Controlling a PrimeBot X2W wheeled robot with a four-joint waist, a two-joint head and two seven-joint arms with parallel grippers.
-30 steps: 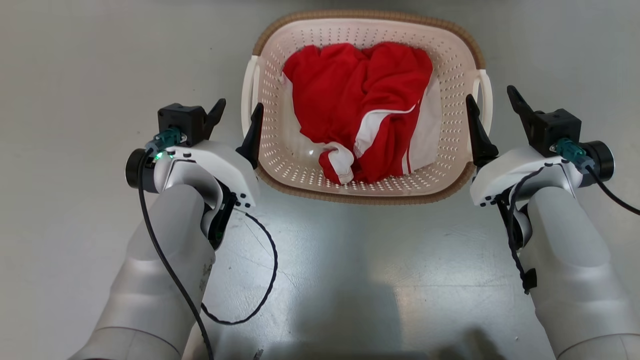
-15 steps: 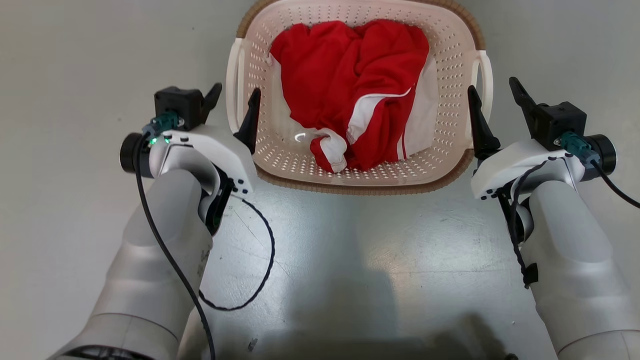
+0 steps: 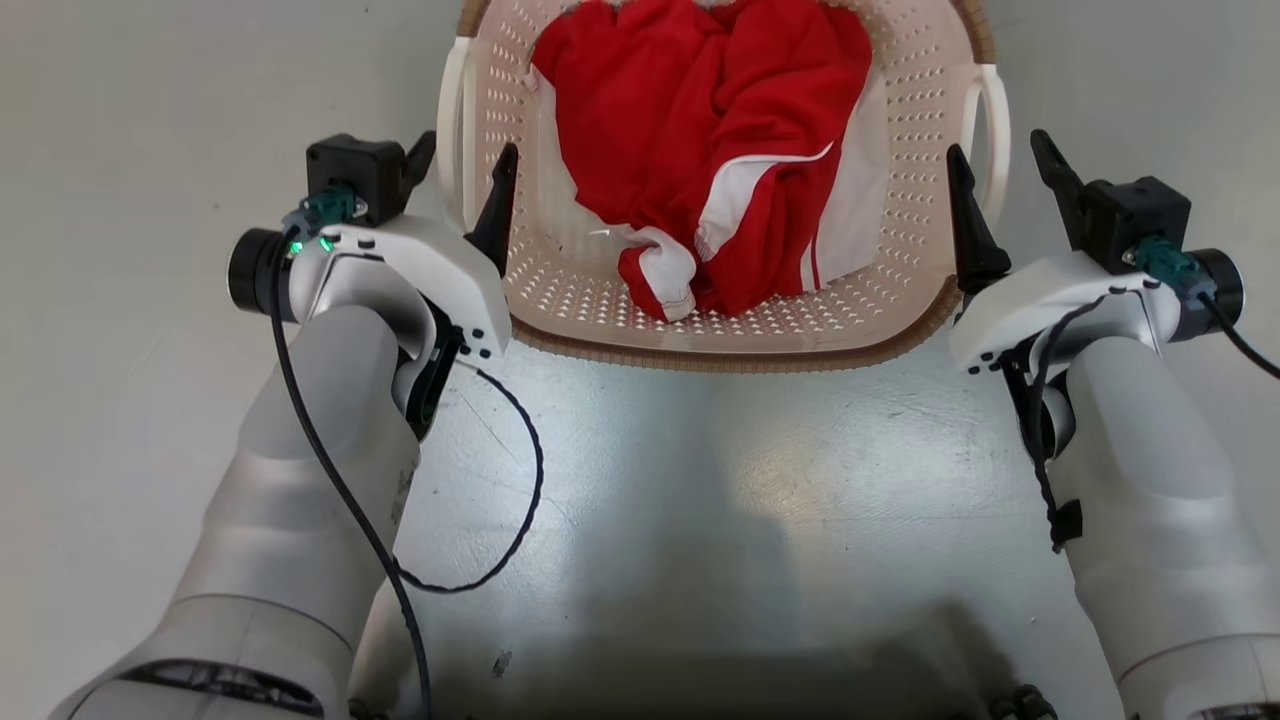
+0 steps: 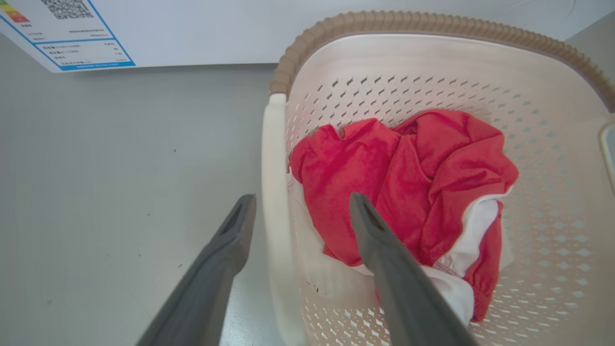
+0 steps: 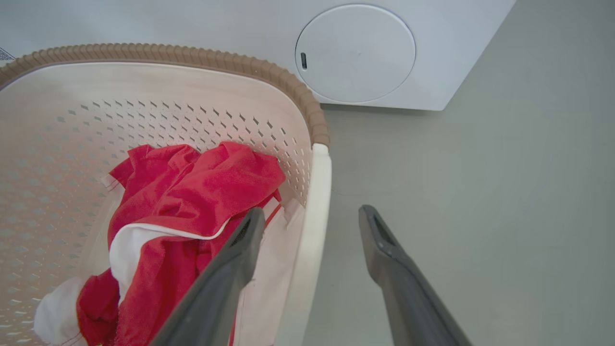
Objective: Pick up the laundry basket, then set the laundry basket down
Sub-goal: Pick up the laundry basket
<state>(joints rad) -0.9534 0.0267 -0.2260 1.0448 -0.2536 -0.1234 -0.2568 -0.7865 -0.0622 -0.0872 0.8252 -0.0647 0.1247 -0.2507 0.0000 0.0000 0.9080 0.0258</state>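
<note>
The laundry basket (image 3: 740,355) stands on the grey floor at the top middle of the head view, cream and perforated with a brown woven-look rim. A crumpled red and white garment (image 3: 700,130) lies inside it. My left gripper (image 3: 466,150) is open, one finger outside and one inside the basket wall, astride the white left handle (image 4: 274,192). My right gripper (image 3: 998,145) is open in the same way around the white right handle (image 5: 317,216). In the wrist views, neither handle looks pinched by the left gripper (image 4: 302,198) or the right gripper (image 5: 312,210).
A white washer (image 5: 355,53) with a round door stands just beyond the basket; its front carries a printed label (image 4: 62,29). Bare grey floor (image 3: 700,500) lies between me and the basket and on both sides.
The head camera has shifted, so the basket sits higher and larger in view. Both grippers stay open, and each handle now lies more squarely between its fingers.
</note>
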